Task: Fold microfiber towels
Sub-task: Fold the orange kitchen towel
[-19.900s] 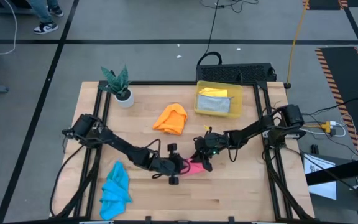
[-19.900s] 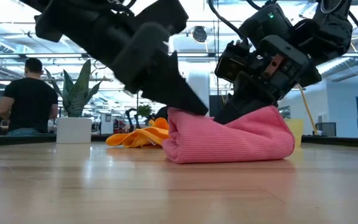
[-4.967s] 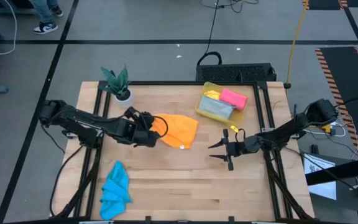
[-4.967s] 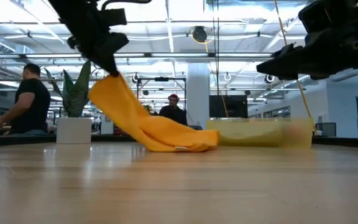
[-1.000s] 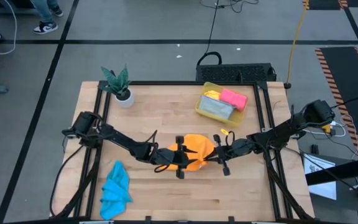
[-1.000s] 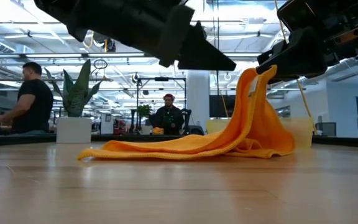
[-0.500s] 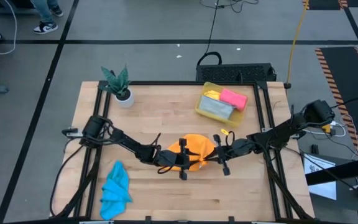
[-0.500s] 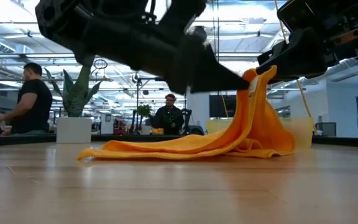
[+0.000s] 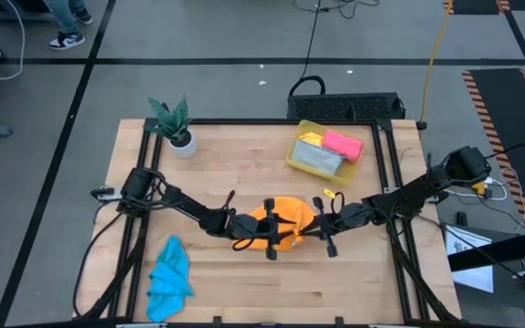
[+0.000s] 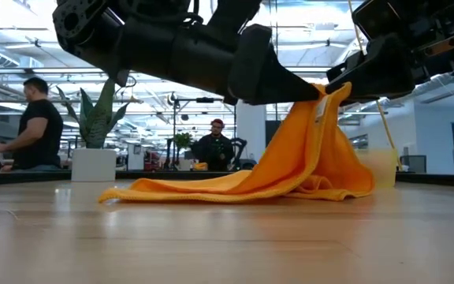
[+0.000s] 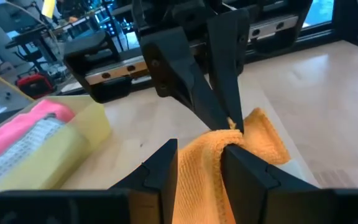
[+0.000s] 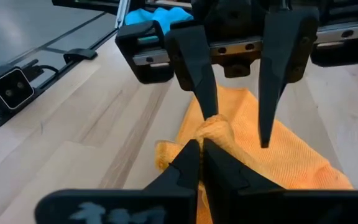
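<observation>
Orange towel (image 9: 283, 222): soft ribbed cloth, near the table's centre, slightly toward 5 o'clock in the high view. One end lies flat on the wood; the other is lifted into a peak, the cloth sloping down from it in folds. A small pale tag (image 10: 319, 109) shows near the peak; no writing readable.

Right gripper (image 9: 318, 230): at 3 o'clock of the orange towel, fingers pinched together on the raised peak.

Left gripper (image 9: 272, 233): reaching in from 9 o'clock, fingers partly apart with the peak's fabric between them, tip to tip with the right gripper. Whether it is gripping the cloth, I cannot tell.

Blue towel (image 9: 169, 279): crumpled heap at 7 o'clock on the table, well apart from the orange one.

Pink towel (image 9: 343, 144): folded, resting in the yellow bin (image 9: 295, 157) at 1 o'clock on the table.

Grey towel (image 9: 315, 158): folded, in the same bin, beside the pink.

Yellow towel (image 9: 310, 138): only an edge shows in the bin, behind the grey.

Potted plant (image 9: 174, 122): spiky green leaves in a white pot, at 11 o'clock on the table.

Table (image 9: 226, 282): pale wood planks, dark metal frame around it.

Room: grey floor with dark lines and cables; open workspace with ceiling lights. Person in dark shirt (image 10: 38, 123) standing far off beside the plant; second person (image 10: 214, 147) seated beyond the towel.
</observation>
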### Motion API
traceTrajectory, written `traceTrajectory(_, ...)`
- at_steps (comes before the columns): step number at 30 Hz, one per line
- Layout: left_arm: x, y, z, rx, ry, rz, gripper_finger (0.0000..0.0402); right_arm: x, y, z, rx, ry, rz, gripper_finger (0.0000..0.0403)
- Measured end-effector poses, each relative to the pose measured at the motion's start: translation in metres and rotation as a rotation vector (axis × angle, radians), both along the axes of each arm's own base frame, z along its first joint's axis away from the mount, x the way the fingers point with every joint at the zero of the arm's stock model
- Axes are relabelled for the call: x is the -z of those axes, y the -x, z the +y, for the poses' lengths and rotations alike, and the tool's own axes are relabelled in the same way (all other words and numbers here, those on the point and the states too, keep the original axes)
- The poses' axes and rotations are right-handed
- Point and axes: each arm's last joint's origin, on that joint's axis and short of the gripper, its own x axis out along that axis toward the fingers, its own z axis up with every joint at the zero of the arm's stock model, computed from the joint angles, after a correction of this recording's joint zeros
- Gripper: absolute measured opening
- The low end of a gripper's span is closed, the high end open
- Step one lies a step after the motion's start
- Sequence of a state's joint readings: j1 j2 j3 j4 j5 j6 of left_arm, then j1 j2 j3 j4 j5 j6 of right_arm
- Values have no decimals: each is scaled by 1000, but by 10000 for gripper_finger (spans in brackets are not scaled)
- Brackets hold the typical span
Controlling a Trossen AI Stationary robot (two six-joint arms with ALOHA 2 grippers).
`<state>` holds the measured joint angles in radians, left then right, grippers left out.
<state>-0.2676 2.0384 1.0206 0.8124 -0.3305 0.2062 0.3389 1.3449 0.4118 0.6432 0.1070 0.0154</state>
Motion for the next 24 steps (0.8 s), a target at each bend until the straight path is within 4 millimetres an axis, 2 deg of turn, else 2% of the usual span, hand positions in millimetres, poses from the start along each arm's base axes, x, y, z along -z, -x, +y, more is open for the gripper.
traceTrajectory(3, 0, 0, 0, 10, -12, 0, 115, -2, -1, 0, -2, -5, -24, 9)
traceTrajectory(6, 0, 0, 0, 19, -19, 1, 88, -3, -1, 0, -2, -7, -32, 25)
traceTrajectory(10, 1, 0, 0, 25, -45, 11, 18, -2, -1, 0, -1, -5, -25, 65)
traceTrajectory(13, -3, 1, 0, 27, -59, 25, 9, -6, 1, 0, 1, -11, -26, 98)
traceTrajectory(18, -36, 11, 0, -71, -86, 20, 5, -11, 14, -5, 16, -19, 61, 136)
traceTrajectory(24, -85, 32, 0, -109, -90, -4, 4, -8, 29, -12, 151, -11, 199, 143)
